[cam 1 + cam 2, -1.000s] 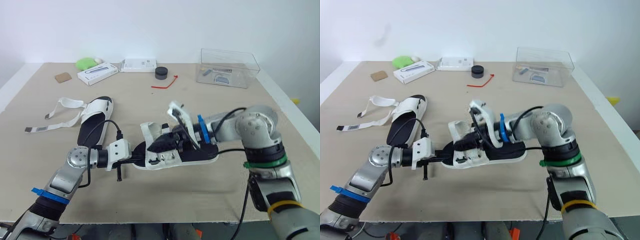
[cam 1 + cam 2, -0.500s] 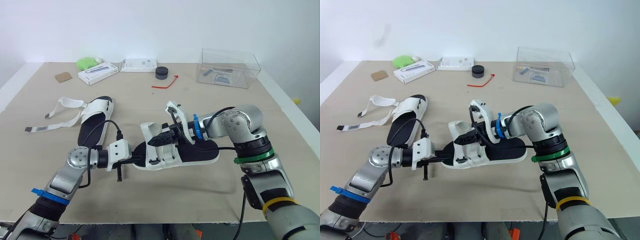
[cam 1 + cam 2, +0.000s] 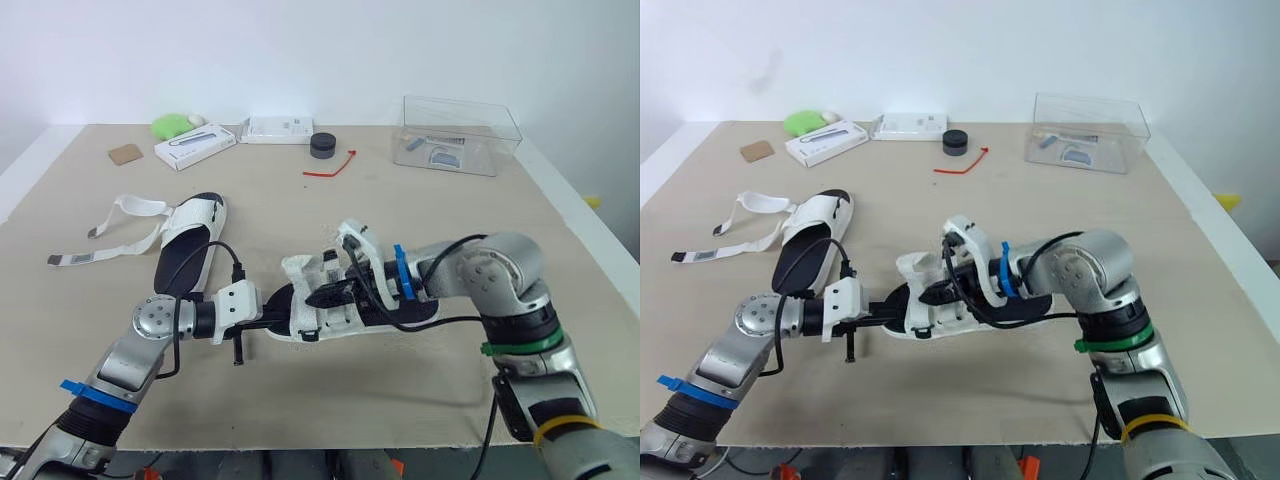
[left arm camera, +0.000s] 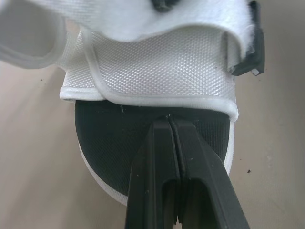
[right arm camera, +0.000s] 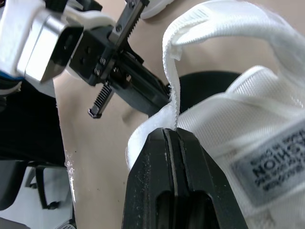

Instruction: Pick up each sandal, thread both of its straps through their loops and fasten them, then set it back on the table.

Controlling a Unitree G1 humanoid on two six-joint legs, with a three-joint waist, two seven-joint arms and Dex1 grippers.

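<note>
A sandal (image 3: 400,310) with a black sole and white straps lies mid-table. My left gripper (image 4: 169,119) is shut, its fingers (image 3: 268,318) reaching over the sandal's near-left end onto the black footbed, just short of the white mesh band (image 4: 157,71); nothing shows between them. From the right, my right gripper (image 5: 170,130) is shut on the edge of a white strap (image 5: 190,28) above the sandal's front; it also shows from the head (image 3: 322,297). A second sandal (image 3: 190,245) lies to the left with its straps (image 3: 100,250) loose on the table.
At the back stand a clear plastic box (image 3: 460,135), a black round puck (image 3: 322,146), a red tie (image 3: 330,166), two white boxes (image 3: 195,147) (image 3: 280,130), a green object (image 3: 172,126) and a brown card (image 3: 126,154). The table's front edge (image 3: 320,445) is near.
My right gripper has closed from open onto the white strap and sunk lower over the sandal's front. The left gripper and the second sandal have stayed put.
</note>
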